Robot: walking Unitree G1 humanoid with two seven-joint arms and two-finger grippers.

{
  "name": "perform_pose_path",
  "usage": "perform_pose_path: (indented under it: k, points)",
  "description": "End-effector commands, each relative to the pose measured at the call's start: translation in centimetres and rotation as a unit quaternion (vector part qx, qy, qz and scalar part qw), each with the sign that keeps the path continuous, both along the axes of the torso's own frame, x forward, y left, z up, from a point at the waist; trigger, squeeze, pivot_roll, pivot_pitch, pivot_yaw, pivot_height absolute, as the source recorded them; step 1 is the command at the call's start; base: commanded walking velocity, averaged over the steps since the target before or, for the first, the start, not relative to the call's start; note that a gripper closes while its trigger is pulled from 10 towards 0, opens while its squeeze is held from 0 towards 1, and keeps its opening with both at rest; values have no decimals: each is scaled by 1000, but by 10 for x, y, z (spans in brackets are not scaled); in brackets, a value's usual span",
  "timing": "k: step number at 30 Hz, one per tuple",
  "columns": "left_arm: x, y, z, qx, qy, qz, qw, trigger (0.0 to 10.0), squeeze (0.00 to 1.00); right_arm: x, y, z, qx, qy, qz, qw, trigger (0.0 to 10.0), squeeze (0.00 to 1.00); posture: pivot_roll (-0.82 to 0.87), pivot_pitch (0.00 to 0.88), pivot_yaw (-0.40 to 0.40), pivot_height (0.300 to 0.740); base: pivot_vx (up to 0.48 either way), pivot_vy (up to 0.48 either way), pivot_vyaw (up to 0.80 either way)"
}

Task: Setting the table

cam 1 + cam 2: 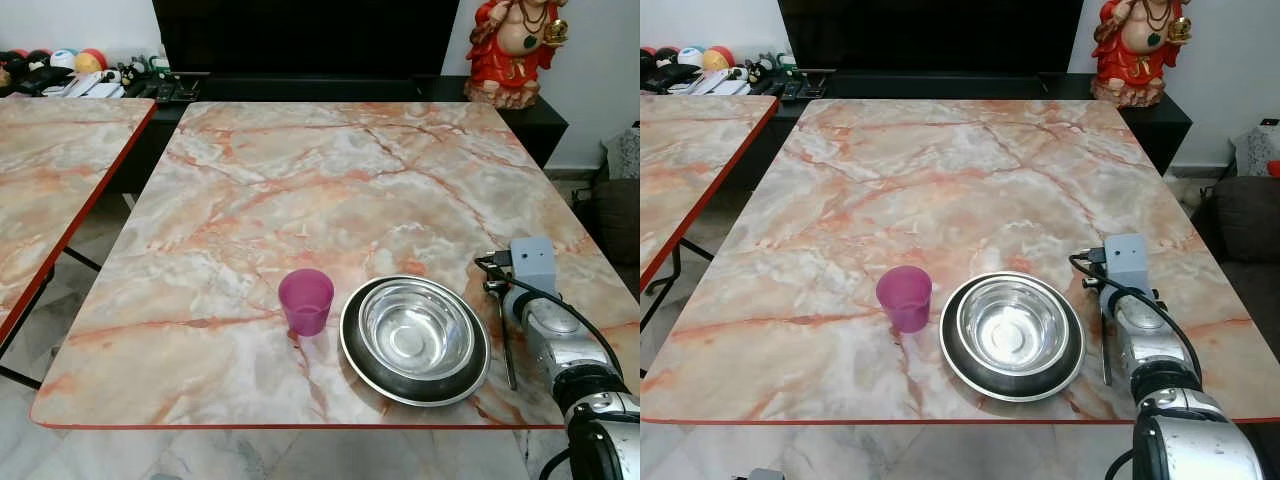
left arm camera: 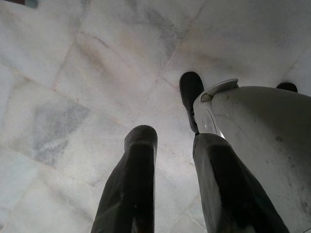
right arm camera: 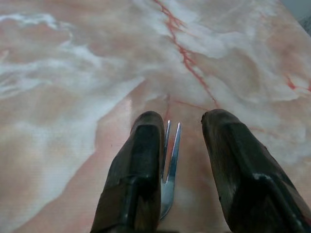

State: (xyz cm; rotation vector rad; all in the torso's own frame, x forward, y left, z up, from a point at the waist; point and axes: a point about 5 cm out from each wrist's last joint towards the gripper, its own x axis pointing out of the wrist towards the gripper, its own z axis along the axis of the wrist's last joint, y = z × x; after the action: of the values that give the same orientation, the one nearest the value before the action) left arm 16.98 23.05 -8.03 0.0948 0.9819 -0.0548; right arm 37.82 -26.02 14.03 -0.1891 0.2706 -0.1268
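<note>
Here the right gripper (image 3: 182, 141) is hovering low over the marble table (image 1: 300, 180) with its fingers spread, the fork (image 3: 169, 165) lying flat between them, just right of the steel bowl (image 1: 416, 338). A pink cup (image 1: 305, 300) is standing left of the bowl. The left gripper (image 2: 170, 160) is hanging over the floor, fingers apart.

Marble table (image 1: 300, 180), 2nd table (image 1: 50, 170) at left, poss. TV cabinet (image 1: 300, 88) behind.
</note>
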Motion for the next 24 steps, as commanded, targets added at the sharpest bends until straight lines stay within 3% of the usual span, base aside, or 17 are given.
perform_pose_path:
  k: [1, 5, 8, 24]
  points:
    - [-8, 2, -3, 3, 15, -8, 1000, 10000, 0, 2, -4, 12, 8, -29, -5, 1000, 10000, 0, 56, 153, 10, 740, 0, 0, 0]
    - [-8, 1, -3, 2, 15, -9, 1000, 10000, 0, 1, -9, 12, 0, -27, -16, 1000, 10000, 0, 55, 153, 10, 740, 0, 0, 0]
    - [-7, 0, -3, 0, 15, -11, 1000, 10000, 0, -4, -16, 4, -30, 9, -27, 999, 10000, 0, 56, 152, 10, 740, 0, 0, 0]
    - [-7, -1, -4, -2, 17, -13, 1000, 10000, 0, -8, -14, -7, -32, 41, -17, 998, 10000, 0, 53, 156, 10, 740, 0, 0, 0]
